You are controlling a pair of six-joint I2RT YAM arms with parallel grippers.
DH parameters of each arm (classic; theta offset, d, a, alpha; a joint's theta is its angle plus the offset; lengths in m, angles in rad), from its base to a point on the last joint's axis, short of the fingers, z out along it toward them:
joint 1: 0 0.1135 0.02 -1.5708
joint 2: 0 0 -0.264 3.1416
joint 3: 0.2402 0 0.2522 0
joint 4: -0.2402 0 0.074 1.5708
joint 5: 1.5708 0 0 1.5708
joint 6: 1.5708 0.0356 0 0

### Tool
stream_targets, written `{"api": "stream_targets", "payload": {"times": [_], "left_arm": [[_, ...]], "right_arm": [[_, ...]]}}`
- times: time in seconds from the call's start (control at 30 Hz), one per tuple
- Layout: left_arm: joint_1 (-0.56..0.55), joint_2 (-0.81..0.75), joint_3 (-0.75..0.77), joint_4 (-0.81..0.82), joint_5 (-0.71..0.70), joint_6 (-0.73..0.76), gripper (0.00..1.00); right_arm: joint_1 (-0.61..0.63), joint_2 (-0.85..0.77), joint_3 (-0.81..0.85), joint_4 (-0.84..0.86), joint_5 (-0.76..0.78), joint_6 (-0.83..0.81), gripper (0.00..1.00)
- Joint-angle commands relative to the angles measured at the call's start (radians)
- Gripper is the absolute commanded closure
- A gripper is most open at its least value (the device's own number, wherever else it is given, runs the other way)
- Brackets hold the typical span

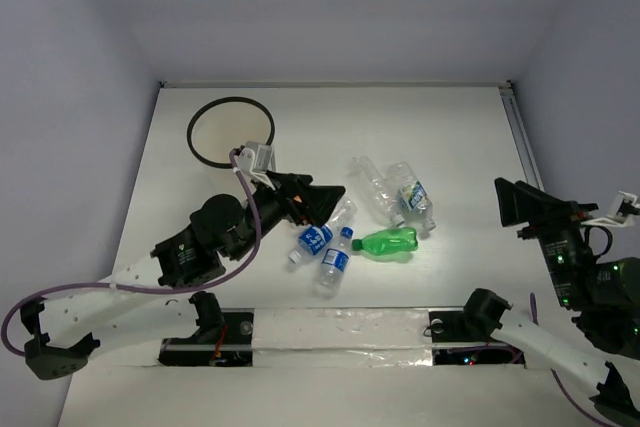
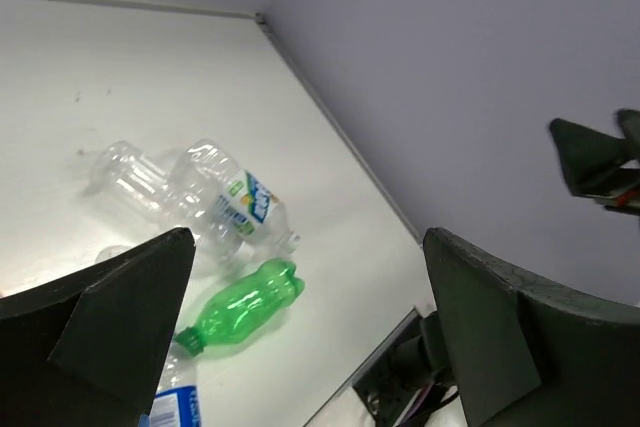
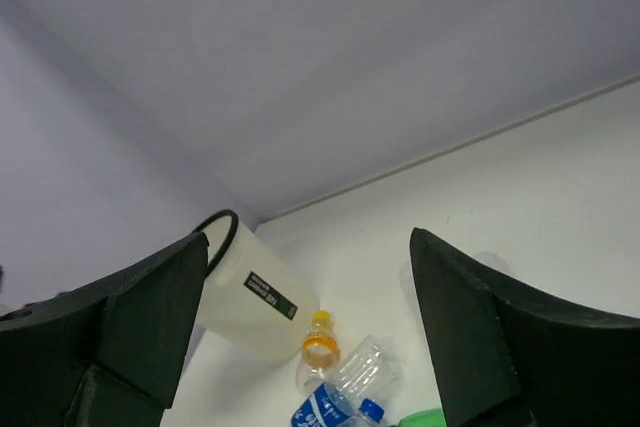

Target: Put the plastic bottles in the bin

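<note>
Several plastic bottles lie mid-table: two clear ones with blue labels [image 1: 313, 237] [image 1: 335, 259], a green one [image 1: 388, 243], a clear bare one [image 1: 372, 185] and a clear labelled one [image 1: 412, 193]. The white bin [image 1: 230, 132] stands at the back left. My left gripper [image 1: 325, 205] is open and empty, hovering just left of the pile; its view shows the green bottle [image 2: 245, 305] and the labelled one [image 2: 235, 199] between the fingers. My right gripper [image 1: 500, 204] is open and empty at the right. Its view shows the bin [image 3: 245, 292] and the tiny orange bottle [image 3: 320, 342] beside it.
Grey walls enclose the table at the back and both sides. A metal rail [image 1: 520, 137] runs along the right edge. A taped strip [image 1: 340, 332] lies along the near edge between the arm bases. The right arm [image 2: 595, 157] shows in the left wrist view.
</note>
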Motion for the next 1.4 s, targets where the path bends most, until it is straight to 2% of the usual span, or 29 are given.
{"api": "stream_targets", "payload": {"times": [0.0, 0.03, 0.07, 0.1, 0.13, 0.17, 0.2, 0.23, 0.27, 0.33, 0.37, 0.4, 0.57, 0.6, 0.63, 0.7, 0.73, 0.83, 0.87, 0.9, 1.0, 1.13, 1.37], "left_arm": [[0.004, -0.013, -0.037, -0.044, -0.06, -0.012, 0.01], [0.004, -0.015, -0.042, -0.044, -0.061, -0.007, 0.08], [0.004, -0.015, -0.048, -0.044, -0.058, -0.007, 0.14], [0.004, -0.013, -0.063, -0.037, -0.055, -0.004, 0.2], [0.004, -0.001, -0.069, -0.03, -0.039, 0.0, 0.37], [0.004, 0.008, -0.074, -0.023, -0.037, 0.001, 0.48], [0.004, 0.032, -0.081, -0.018, -0.028, -0.003, 0.68], [0.004, 0.049, -0.083, -0.017, -0.02, -0.003, 0.77], [0.004, 0.069, -0.083, -0.026, -0.014, -0.004, 0.85], [0.004, 0.126, -0.078, -0.044, -0.024, -0.004, 1.0], [-0.005, 0.147, -0.078, -0.073, -0.043, -0.004, 1.0], [-0.017, 0.164, -0.078, -0.086, -0.064, -0.007, 1.0], [-0.027, 0.298, -0.1, -0.176, -0.164, -0.048, 1.0], [-0.027, 0.312, -0.114, -0.181, -0.17, -0.056, 0.95], [-0.027, 0.335, -0.121, -0.182, -0.176, -0.071, 0.83], [-0.027, 0.349, -0.149, -0.153, -0.166, -0.078, 0.7], [-0.027, 0.361, -0.155, -0.138, -0.137, -0.078, 0.58], [-0.027, 0.402, -0.158, -0.083, -0.076, -0.07, 0.45], [-0.027, 0.419, -0.155, -0.057, -0.061, -0.059, 0.43], [-0.027, 0.434, -0.144, -0.047, -0.051, -0.058, 0.42], [-0.037, 0.503, -0.128, -0.032, 0.004, -0.049, 0.41], [-0.037, 0.525, -0.128, -0.012, 0.04, -0.05, 0.41], [-0.082, 0.602, -0.086, -0.082, 0.005, -0.056, 0.39]], "right_arm": [[0.0, -0.042, 0.014, -0.02, -0.021, 0.002, 0.13], [0.0, -0.06, 0.006, -0.018, -0.032, 0.002, 0.14], [0.0, -0.066, 0.005, -0.018, -0.044, 0.012, 0.22], [0.0, -0.072, 0.002, -0.021, -0.049, 0.02, 0.25], [0.0, -0.071, 0.003, -0.024, -0.05, 0.022, 0.29], [0.0, -0.065, 0.005, -0.031, -0.049, 0.023, 0.39], [0.0, -0.047, 0.006, -0.041, -0.038, 0.023, 0.5], [0.0, -0.036, 0.006, -0.044, -0.038, 0.023, 0.5], [0.0, -0.022, 0.008, -0.049, -0.033, 0.023, 0.64], [0.0, 0.009, 0.011, -0.061, -0.042, 0.016, 0.83], [0.0, 0.039, 0.009, -0.061, -0.062, 0.01, 0.96], [0.0, 0.055, 0.008, -0.057, -0.073, 0.002, 1.0], [0.0, 0.118, -0.029, -0.015, -0.125, -0.015, 1.0], [0.0, 0.136, -0.037, -0.009, -0.127, -0.017, 1.0], [0.0, 0.145, -0.037, -0.003, -0.128, -0.017, 1.0], [0.0, 0.161, -0.037, 0.003, -0.142, -0.017, 0.94], [0.0, 0.174, -0.041, 0.012, -0.154, -0.02, 0.84], [0.0, 0.191, -0.058, 0.037, -0.173, -0.029, 0.61], [0.0, 0.196, -0.058, 0.041, -0.18, -0.03, 0.5], [0.0, 0.201, -0.061, 0.046, -0.185, -0.03, 0.46], [0.0, 0.22, -0.066, 0.041, -0.196, -0.029, 0.41], [0.0, 0.216, -0.074, 0.034, -0.191, -0.024, 0.41], [0.0, 0.202, -0.081, 0.035, -0.193, -0.021, 0.41]]}}
